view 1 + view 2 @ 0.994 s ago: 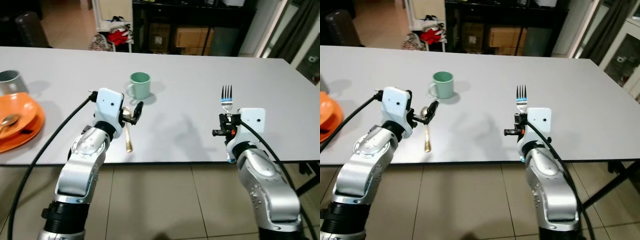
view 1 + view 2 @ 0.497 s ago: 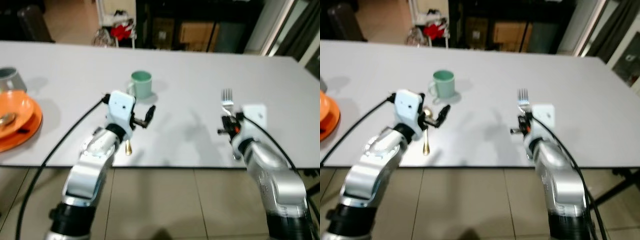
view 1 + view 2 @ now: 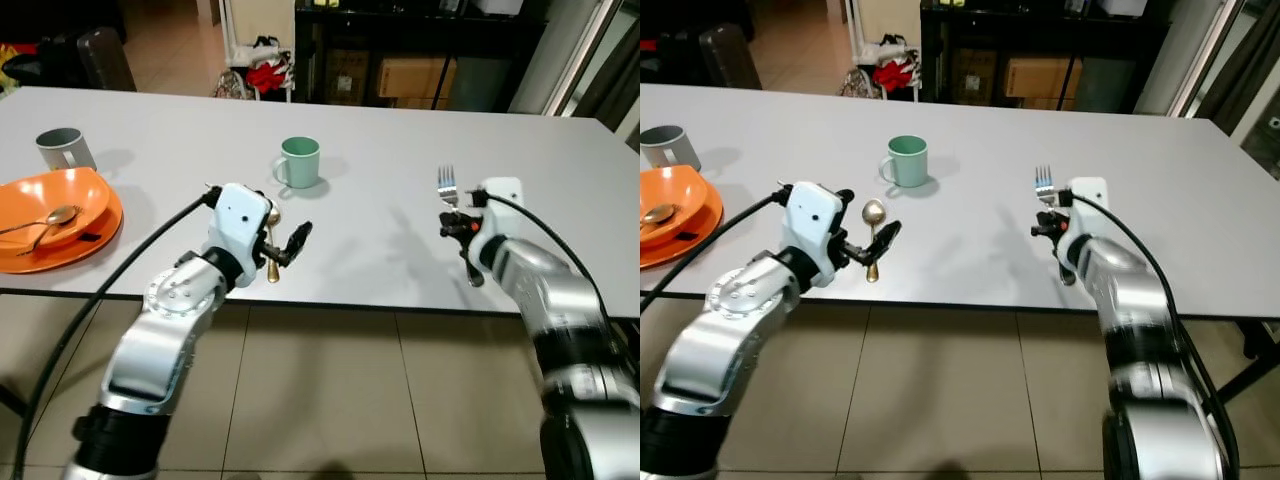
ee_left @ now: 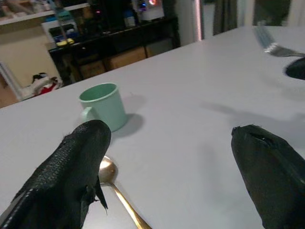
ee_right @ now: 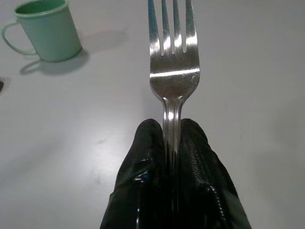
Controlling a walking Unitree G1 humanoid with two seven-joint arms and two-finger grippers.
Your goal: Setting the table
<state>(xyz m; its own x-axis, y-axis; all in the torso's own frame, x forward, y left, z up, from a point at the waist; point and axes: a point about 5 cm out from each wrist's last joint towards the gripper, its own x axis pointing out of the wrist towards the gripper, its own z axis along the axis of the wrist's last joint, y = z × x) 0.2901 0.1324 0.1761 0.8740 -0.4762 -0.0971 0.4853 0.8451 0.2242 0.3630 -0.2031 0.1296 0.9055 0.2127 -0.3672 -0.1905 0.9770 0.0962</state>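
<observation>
Jaws: right gripper (image 5: pixel 172 131) clenched on silver metal fork (image 5: pixel 172 57), left gripper (image 4: pixel 171 157) released over gold spoon (image 4: pixel 116 191) | plan — I'd lower the fork flat onto the grey worktop (image 3: pixel 380 240), tines toward the green mug (image 3: pixel 300 161).

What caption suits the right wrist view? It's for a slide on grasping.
Right hand pinching a steel fork by its neck above the grey table, green mug beyond.
</observation>
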